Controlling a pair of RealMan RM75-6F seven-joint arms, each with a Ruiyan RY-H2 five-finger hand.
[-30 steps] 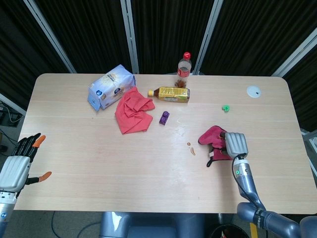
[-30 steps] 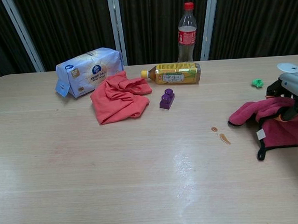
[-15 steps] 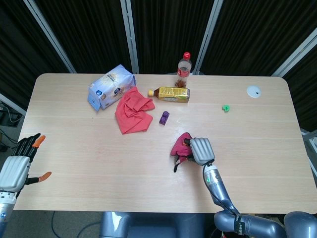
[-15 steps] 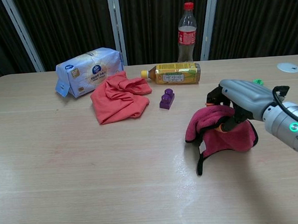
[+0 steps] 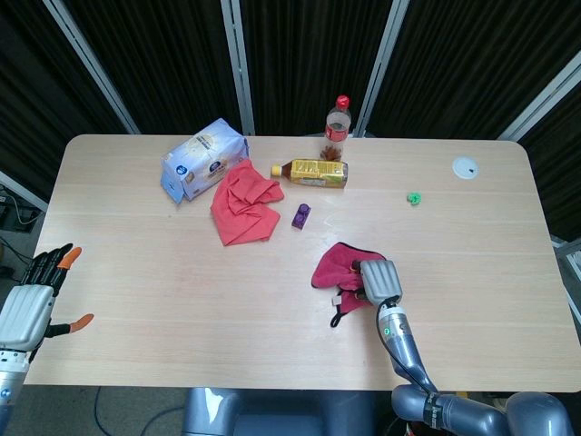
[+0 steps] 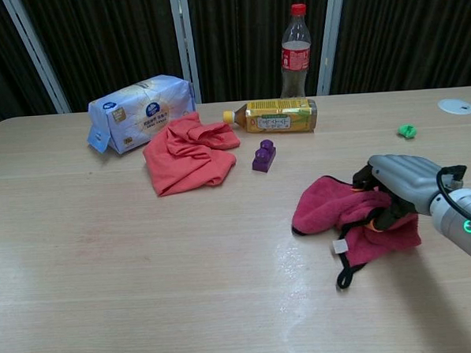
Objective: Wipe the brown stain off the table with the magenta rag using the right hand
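Note:
My right hand [image 5: 379, 282] [image 6: 402, 185] grips the magenta rag [image 5: 340, 267] [image 6: 340, 206] and presses it flat on the table [image 5: 182, 300] near the middle right. The rag spreads out to the left of the hand, with a white tag and a dark loop trailing at its near edge. No brown stain shows on the wood around the rag; the spot where it lay is under the cloth. My left hand [image 5: 32, 300] hangs off the table's near left corner, fingers apart and holding nothing; the chest view does not show it.
A salmon-red cloth [image 5: 243, 204] [image 6: 188, 154], a purple block [image 5: 301, 215] [image 6: 264, 155], a lying yellow tea bottle [image 5: 313, 172] [image 6: 276, 116], a tissue pack [image 5: 204, 159] [image 6: 141, 110] and an upright cola bottle [image 5: 338, 118] [image 6: 294, 51] stand at the back. A green cap [image 5: 414, 197] [image 6: 407, 131] and a white disc [image 5: 466, 167] lie back right.
My right hand dragged the rag leftward over the stain, then back a little to the right and nearer. The stain no longer shows. The left hand stayed still.

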